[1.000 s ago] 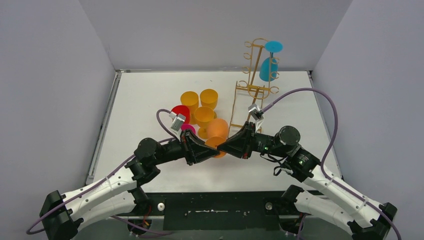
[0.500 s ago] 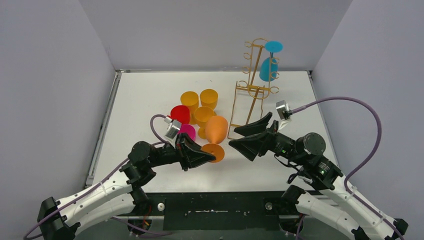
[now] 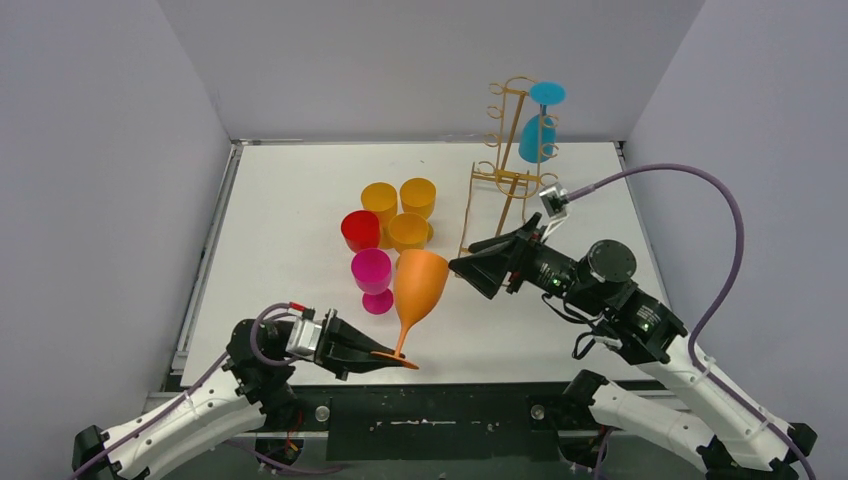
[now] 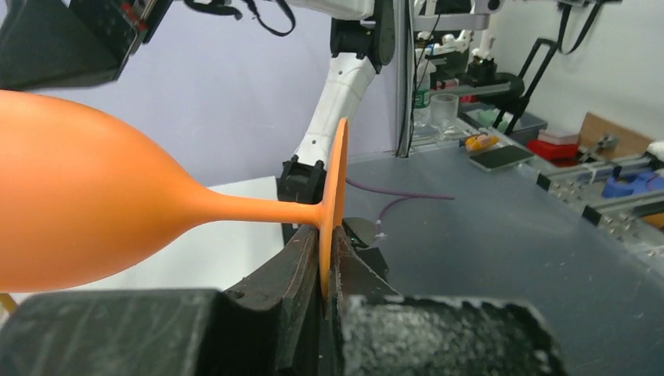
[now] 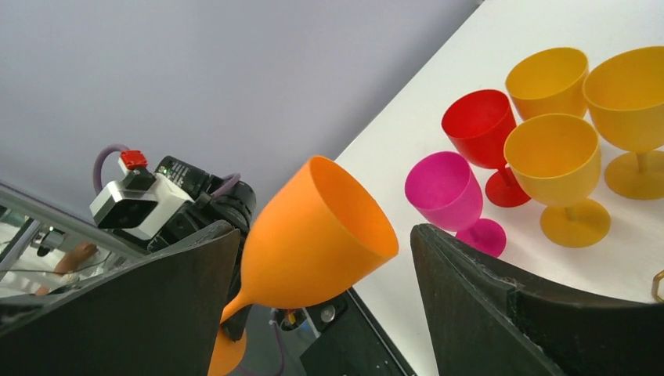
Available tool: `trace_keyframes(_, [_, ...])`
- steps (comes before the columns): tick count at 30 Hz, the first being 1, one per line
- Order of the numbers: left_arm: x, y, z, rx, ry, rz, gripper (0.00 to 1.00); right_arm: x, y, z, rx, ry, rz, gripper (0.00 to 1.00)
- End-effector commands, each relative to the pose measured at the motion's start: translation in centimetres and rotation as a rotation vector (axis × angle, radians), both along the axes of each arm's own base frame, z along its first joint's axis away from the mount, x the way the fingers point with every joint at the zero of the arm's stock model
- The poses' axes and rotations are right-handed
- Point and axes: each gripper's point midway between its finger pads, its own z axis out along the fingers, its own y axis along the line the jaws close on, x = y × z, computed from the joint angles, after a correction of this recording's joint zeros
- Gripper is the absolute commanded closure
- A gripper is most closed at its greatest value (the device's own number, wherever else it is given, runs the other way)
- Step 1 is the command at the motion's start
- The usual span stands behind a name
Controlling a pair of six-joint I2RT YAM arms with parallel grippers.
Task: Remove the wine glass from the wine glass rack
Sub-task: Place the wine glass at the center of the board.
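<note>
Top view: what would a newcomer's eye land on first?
The orange glass, held tilted at the near edge, its foot pinched in the left gripper. Next, the lone blue glass hanging upside down on the gold rack at the far right, and the cluster of coloured glasses mid-table.

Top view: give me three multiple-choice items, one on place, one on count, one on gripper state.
1. Where is the blue glass?
A front left
B centre
C far right, on the rack

2. How many yellow glasses stand on the table?
A two
B three
C four

3. The left gripper is:
A open
B shut on nothing
C shut on the orange glass

Answers:
1. C, it hangs upside down from the rack's top.
2. B, three stand clustered mid-table.
3. C, the glass's foot is pinched in it.
</note>
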Motion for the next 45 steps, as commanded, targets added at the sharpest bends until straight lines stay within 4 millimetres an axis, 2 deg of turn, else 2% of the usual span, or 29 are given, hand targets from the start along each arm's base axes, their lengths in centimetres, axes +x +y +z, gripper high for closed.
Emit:
trace_keyframes(1, [-0.4, 0.5, 0.0, -0.028, -0.192, 0.013, 1.00, -0.9, 1.7, 0.4, -0.017, 0.043, 0.111, 0.17])
trace_keyframes(5, [-0.2, 0.1, -1.1, 0.038, -0.211, 0.007, 1.00, -1.4, 3.0, 0.2, -0.027, 0.072, 0.228, 0.19])
trace_keyframes(9, [0.0, -0.2, -2.7, 0.108, -0.233, -0.006, 1.00, -1.2, 3.0, 1.0, 0.038, 0.064, 0.316, 0.22])
trace_keyframes(11, [0.3, -0.4, -3.3, 0.140, -0.245, 0.000, 1.00, -0.7, 2.8, 0.4, 0.042, 0.101, 0.352, 0.25])
trace_keyframes(14, [0.3, -0.4, -3.4, 0.190, -0.269, -0.017, 1.00, -0.8, 2.9, -1.1, -0.004, 0.113, 0.404, 0.28])
trace_keyframes(18, [0.2, -0.4, -3.2, 0.199, -0.294, -0.024, 1.00, -1.1, 3.2, -1.9, -0.038, 0.104, 0.454, 0.31])
trace_keyframes(21, [0.3, -0.5, -3.1, 0.195, -0.306, -0.021, 1.00, -0.6, 3.4, -2.9, -0.048, 0.178, 0.432, 0.39])
trace_keyframes(26, [0.5, -0.7, -4.0, 0.227, -0.304, -0.036, 1.00, -1.6, 4.0, -3.3, -0.043, 0.229, 0.548, 0.47])
trace_keyframes(29, [1.4, -1.0, -5.0, 0.260, -0.299, 0.004, 1.00, -1.8, 4.3, -3.8, -0.057, 0.256, 0.591, 0.51])
trace_keyframes(33, [1.1, -1.1, -5.7, 0.270, -0.301, -0.024, 1.00, -2.4, 4.3, -3.5, -0.063, 0.239, 0.644, 0.54])
trace_keyframes(39, [1.4, -0.9, -6.2, 0.291, -0.313, -0.004, 1.00, -4.1, 4.0, -1.3, -0.024, 0.180, 0.791, 0.62])
trace_keyframes(42, [1.6, -0.8, -6.5, 0.296, -0.316, 0.013, 1.00, -3.7, 4.2, -1.9, -0.069, 0.210, 0.803, 0.69])
trace_keyframes(45, [1.7, -0.6, -6.6, 0.301, -0.315, 0.029, 1.00, -3.5, 4.2, -2.7, -0.113, 0.245, 0.790, 0.71])
